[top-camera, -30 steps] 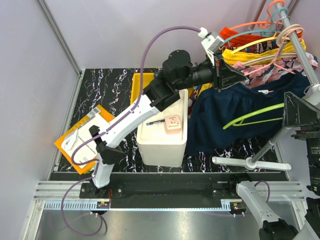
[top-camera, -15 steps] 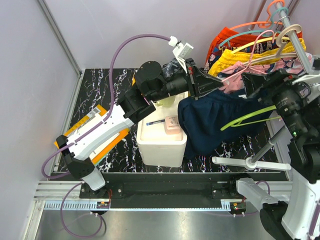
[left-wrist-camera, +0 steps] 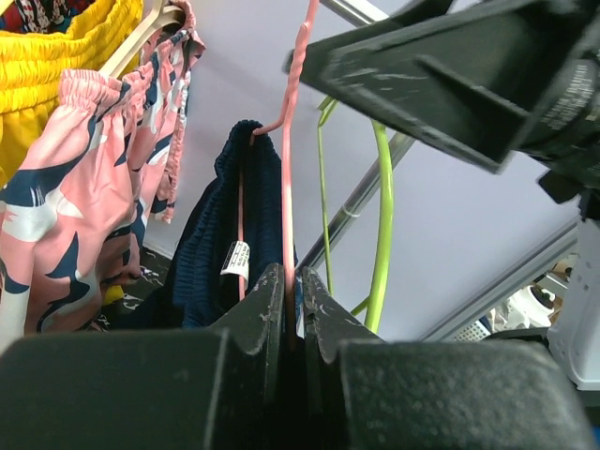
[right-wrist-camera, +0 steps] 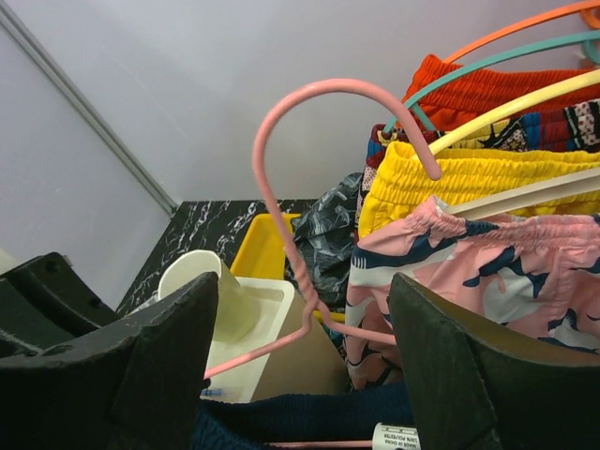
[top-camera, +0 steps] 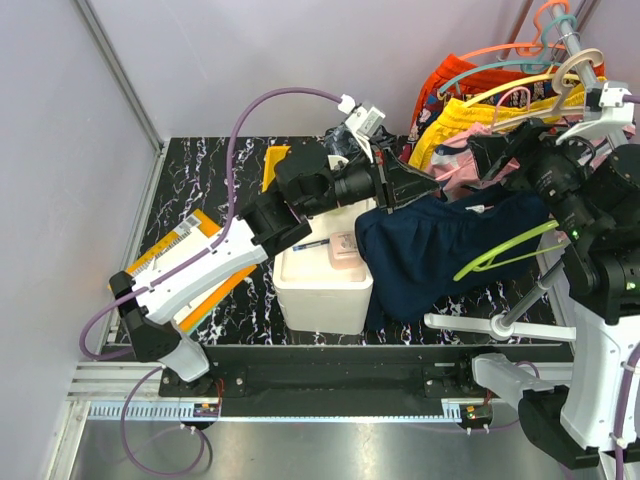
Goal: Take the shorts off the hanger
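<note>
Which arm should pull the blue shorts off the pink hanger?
Probably the left. The right fingers are closing on the pink hanger to hold it, which frees the left fingers, now shut on it, to pull the shorts.

The plain dark navy cloth shorts (top-camera: 425, 270) are hanging right of centre in the top view, draping from a thin pink wire hanger (right-wrist-camera: 328, 84), with the waistband bunching at its neck and a white label showing. A dark plastic bag is sitting crumpled mid-frame in the right wrist view.
</note>
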Controlling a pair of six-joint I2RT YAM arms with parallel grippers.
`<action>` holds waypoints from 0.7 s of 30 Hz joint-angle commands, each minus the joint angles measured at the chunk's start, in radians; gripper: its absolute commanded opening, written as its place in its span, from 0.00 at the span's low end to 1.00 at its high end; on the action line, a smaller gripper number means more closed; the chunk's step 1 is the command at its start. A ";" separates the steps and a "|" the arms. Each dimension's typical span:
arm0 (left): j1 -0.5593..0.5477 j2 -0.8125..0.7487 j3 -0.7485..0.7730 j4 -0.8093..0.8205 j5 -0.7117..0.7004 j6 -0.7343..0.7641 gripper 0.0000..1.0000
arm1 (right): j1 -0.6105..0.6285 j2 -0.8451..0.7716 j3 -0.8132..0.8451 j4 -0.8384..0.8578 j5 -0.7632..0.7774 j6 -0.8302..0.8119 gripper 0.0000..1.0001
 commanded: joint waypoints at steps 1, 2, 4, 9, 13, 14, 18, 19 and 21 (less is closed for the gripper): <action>-0.009 -0.097 0.016 0.171 -0.029 0.016 0.00 | 0.005 0.023 -0.008 0.022 -0.058 -0.025 0.79; -0.010 -0.095 0.022 0.171 -0.026 0.016 0.00 | 0.005 0.022 -0.017 0.029 -0.069 -0.023 0.78; -0.017 -0.092 0.032 0.168 -0.017 0.019 0.00 | 0.005 0.026 -0.034 0.035 -0.074 -0.025 0.75; -0.037 -0.085 0.044 0.150 -0.017 0.041 0.00 | 0.003 0.023 -0.071 0.061 -0.084 -0.032 0.59; -0.044 -0.068 0.064 0.139 0.015 0.042 0.00 | 0.003 -0.003 -0.106 0.109 -0.071 -0.033 0.30; -0.044 -0.068 0.064 0.138 0.021 0.044 0.00 | 0.005 -0.011 -0.118 0.118 -0.070 -0.030 0.24; -0.046 -0.069 0.071 0.078 0.055 0.059 0.07 | 0.006 -0.043 -0.135 0.144 -0.064 -0.046 0.00; -0.046 -0.069 0.085 0.057 0.067 0.081 0.25 | 0.005 -0.049 -0.140 0.150 -0.060 -0.057 0.00; -0.046 -0.072 0.099 -0.022 0.096 0.117 0.41 | 0.005 -0.069 -0.166 0.163 -0.048 -0.101 0.00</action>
